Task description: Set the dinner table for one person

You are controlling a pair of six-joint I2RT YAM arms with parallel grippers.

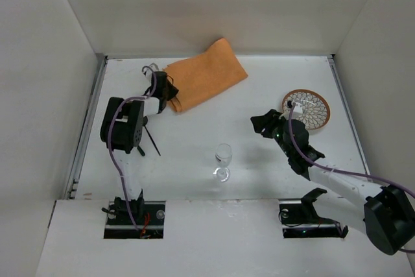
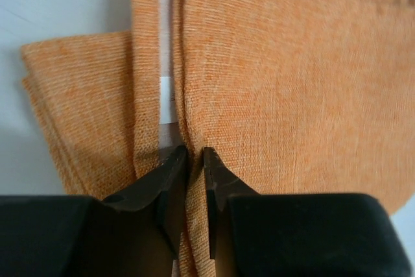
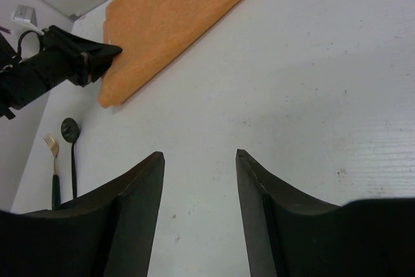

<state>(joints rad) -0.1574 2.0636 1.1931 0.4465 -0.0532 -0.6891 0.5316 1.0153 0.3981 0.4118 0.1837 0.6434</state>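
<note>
The white dinner table (image 1: pixel 194 134) fills the top view. A folded orange cloth placemat (image 1: pixel 206 72) lies at the back centre-left. My left gripper (image 1: pixel 170 93) is shut on the placemat's near left corner; in the left wrist view (image 2: pixel 196 154) a fold of the cloth (image 2: pixel 279 82) is pinched between the jaws. A clear wine glass (image 1: pixel 223 157) stands upright near the front centre. A round woven-pattern plate (image 1: pixel 310 106) sits at the right. My right gripper (image 1: pixel 261 123) is open and empty, left of the plate, over bare table (image 3: pixel 292 95).
A dark spoon (image 3: pixel 70 135) and a fork (image 3: pixel 52 150) lie side by side on the table near the left arm; they show as thin dark lines in the top view (image 1: pixel 153 139). White walls enclose the table on three sides.
</note>
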